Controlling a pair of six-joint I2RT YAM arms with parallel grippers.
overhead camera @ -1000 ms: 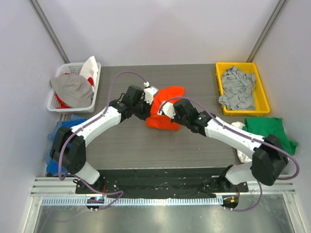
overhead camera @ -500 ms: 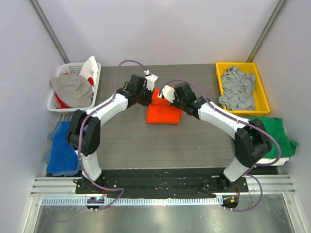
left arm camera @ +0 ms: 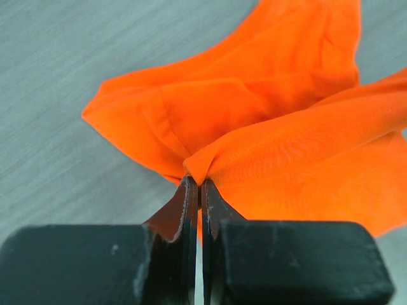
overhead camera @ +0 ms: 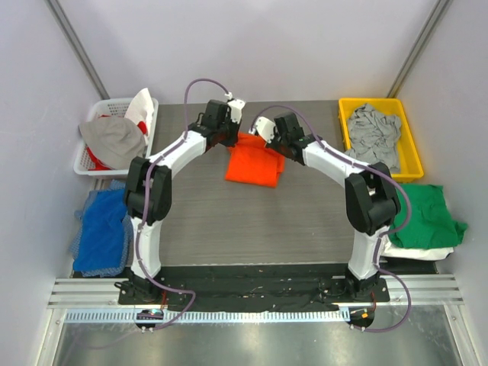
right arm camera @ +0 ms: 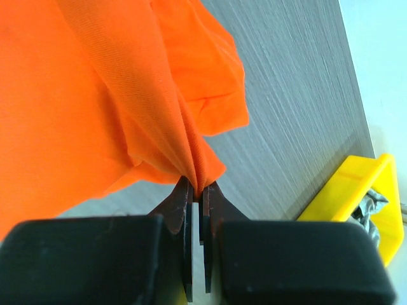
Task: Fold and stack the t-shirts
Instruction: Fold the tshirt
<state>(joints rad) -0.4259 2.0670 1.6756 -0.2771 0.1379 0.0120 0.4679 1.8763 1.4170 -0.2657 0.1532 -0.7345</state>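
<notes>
The orange t-shirt point(overhead camera: 254, 162) lies partly folded at the middle of the far half of the table. My left gripper point(overhead camera: 236, 138) is shut on a pinch of its far left edge, seen close in the left wrist view with the orange t-shirt point(left arm camera: 267, 127) bunching at the left gripper point(left arm camera: 198, 182). My right gripper point(overhead camera: 268, 144) is shut on the far right edge; the orange t-shirt point(right arm camera: 95, 95) hangs bunched from the right gripper point(right arm camera: 198, 188). A green t-shirt point(overhead camera: 423, 215) lies folded on a white one point(overhead camera: 412, 250) at the near right.
A yellow bin point(overhead camera: 345, 130) with crumpled grey shirts point(overhead camera: 373, 137) stands at the back right, also seen as the yellow bin point(right arm camera: 356, 190). A white basket point(overhead camera: 90, 164) holding grey and white cloth sits at the back left. A blue cloth point(overhead camera: 103, 229) lies off the left edge.
Both arms have stretched toward the far side of the table, dragging the orange t-shirt's held edge away from me. The shirt still lies partly folded. Both grips stay shut.
</notes>
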